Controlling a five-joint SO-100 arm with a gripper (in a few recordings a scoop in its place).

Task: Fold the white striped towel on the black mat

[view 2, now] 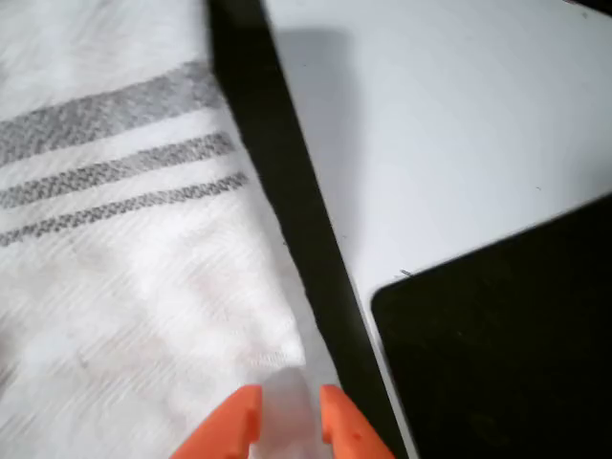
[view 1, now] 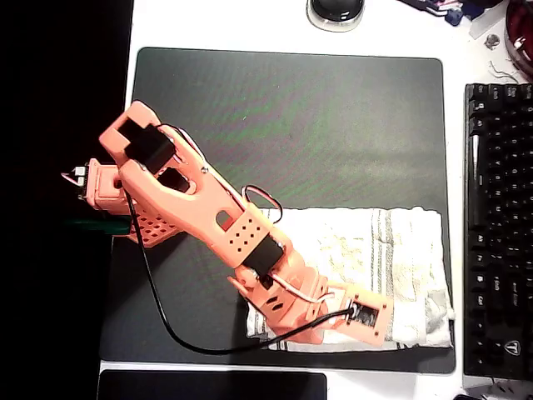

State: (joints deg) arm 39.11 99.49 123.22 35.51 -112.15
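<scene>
The white striped towel [view 1: 391, 258] lies wrinkled on the near right part of the black mat [view 1: 291, 117]. My orange arm reaches across the mat from the left, and my gripper [view 1: 258, 327] is down at the towel's near left corner. In the wrist view the two orange fingertips [view 2: 289, 421] stand apart over the towel's edge, so the gripper is partly open and not holding the towel [view 2: 115, 287]. Grey stripes cross the cloth farther ahead. A narrow strip of mat [view 2: 287, 191] runs right beside the towel's edge.
A black keyboard [view 1: 500, 233] stands just right of the mat. A flat black object [view 1: 208, 386] [view 2: 507, 363] lies on the white table [view 2: 430, 124] in front of the mat. A round dark object [view 1: 336, 10] sits beyond the mat's far edge.
</scene>
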